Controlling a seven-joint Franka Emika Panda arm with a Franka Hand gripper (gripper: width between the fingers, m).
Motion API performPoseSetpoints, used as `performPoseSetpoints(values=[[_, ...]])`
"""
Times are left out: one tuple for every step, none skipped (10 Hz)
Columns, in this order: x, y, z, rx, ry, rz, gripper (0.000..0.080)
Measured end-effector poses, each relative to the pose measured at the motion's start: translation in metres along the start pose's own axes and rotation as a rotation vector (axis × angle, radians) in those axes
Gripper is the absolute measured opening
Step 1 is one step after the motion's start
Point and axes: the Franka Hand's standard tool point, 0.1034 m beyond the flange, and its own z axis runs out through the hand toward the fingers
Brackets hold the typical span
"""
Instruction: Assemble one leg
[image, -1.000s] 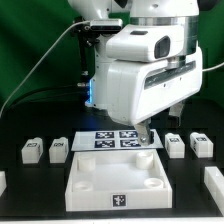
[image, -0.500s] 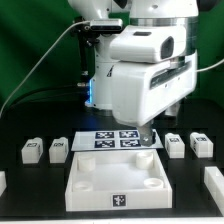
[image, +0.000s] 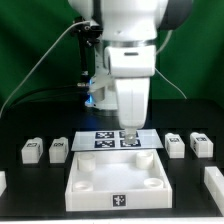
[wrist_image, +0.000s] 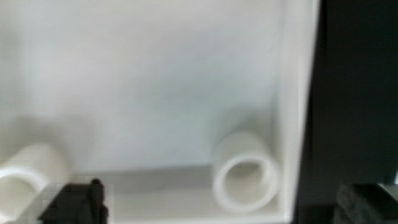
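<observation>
The gripper (image: 128, 137) hung spread and empty over the rear of the square board (image: 92, 172) — lining up, I guessed; the legs (image: 174, 144) lay either side, within reach.

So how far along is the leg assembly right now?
Nothing looks done: the square board's sockets sit empty. Nothing is in hand: the pincer hangs open above that board. Left: pick up a loose leg and seat it in a socket.
</observation>
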Motion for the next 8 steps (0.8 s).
performPoseSetpoints(values=[[-0.004, -0.010, 0.011, -0.005, 0.006, 0.015, 0.0650], [-0.009, -0.019, 0.024, 0.008, 0.011, 0.028, 0.0650], [-0.013, -0.022, 0.034, 0.024, 0.016, 0.040, 0.0650], [-0.015, -0.018, 0.046, 0.024, 0.023, 0.048, 0.0650], [-0.015, -0.017, 0.053, 0.031, 0.026, 0.053, 0.0650], [-0.015, -0.016, 0.054, 0.032, 0.027, 0.061, 0.0650], [-0.016, -0.017, 0.054, 0.033, 0.027, 0.061, 0.0535], [-0.016, -0.017, 0.055, 0.034, 0.027, 0.061, 0.0399]])
